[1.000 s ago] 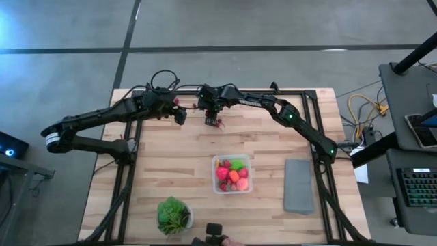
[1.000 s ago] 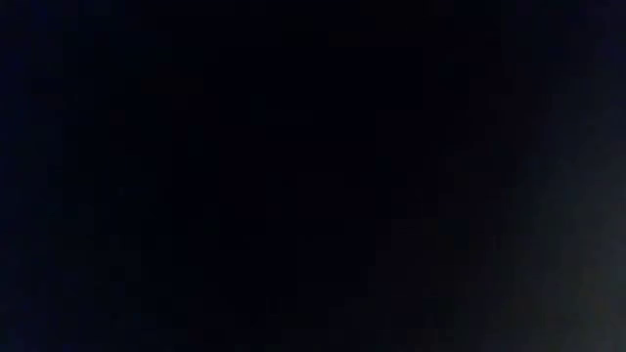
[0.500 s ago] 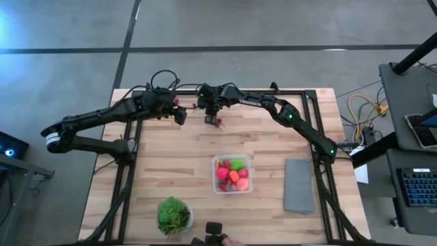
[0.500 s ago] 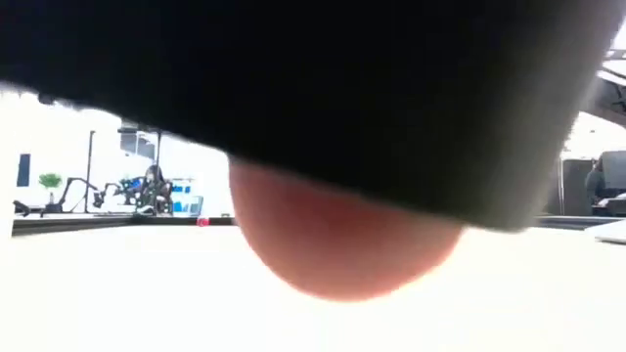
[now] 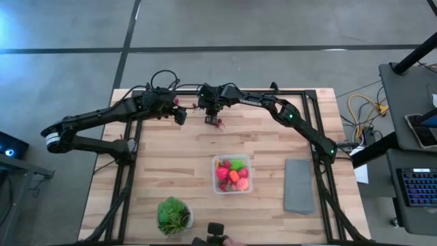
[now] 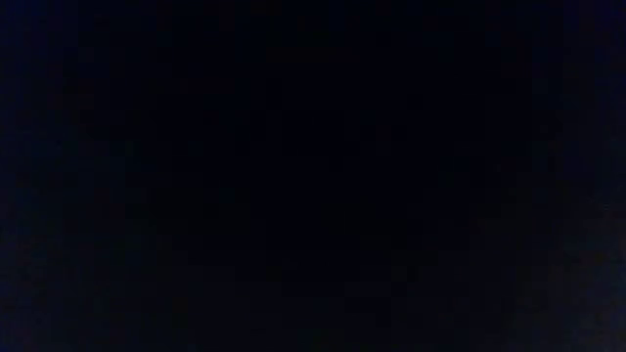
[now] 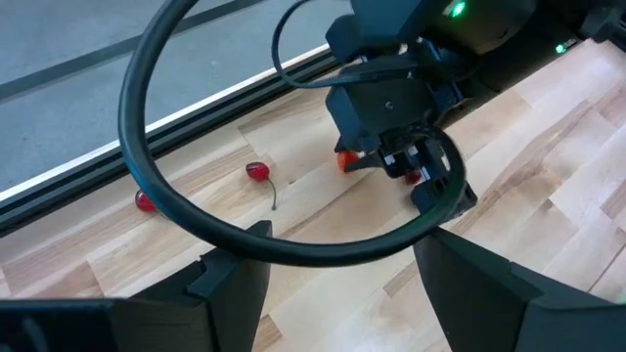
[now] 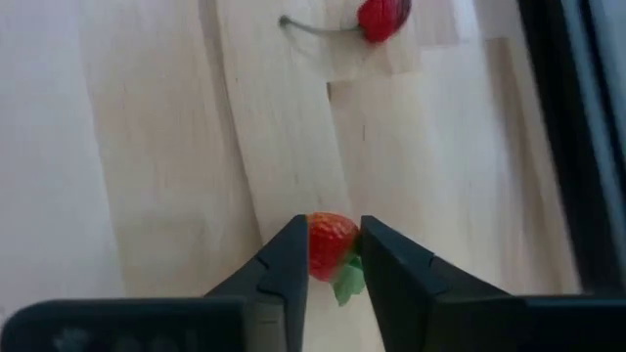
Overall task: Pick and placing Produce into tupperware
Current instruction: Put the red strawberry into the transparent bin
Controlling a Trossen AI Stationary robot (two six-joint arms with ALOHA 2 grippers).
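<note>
The right hand [image 8: 333,259] sits at the far middle of the tabletop [image 5: 171,157], its fingers slightly open at a strawberry [image 8: 331,242] with a green leaf cap. The left hand [image 5: 181,116] hovers just left of it, fingers part open and holding nothing. A black cable [image 7: 156,196] loops across the left wrist view in front of the right hand.

Two loose cherries show on the wood at the far edge: one [image 7: 257,172] with its stem just beside the right hand, and a second [image 7: 145,201] farther left by the black frame rail [image 7: 98,156].

One tub [image 5: 233,190] stands well apart toward the near middle of the tabletop, holding a heap of produce [image 5: 232,175]: red pieces, an orange one, a lime-green one and a bit of yellow; the exact count cannot be told. Right of it lies one grey slab [image 5: 299,186]. At the near left stands one leafy plant [image 5: 173,214]. The low view is wholly dark.
</note>
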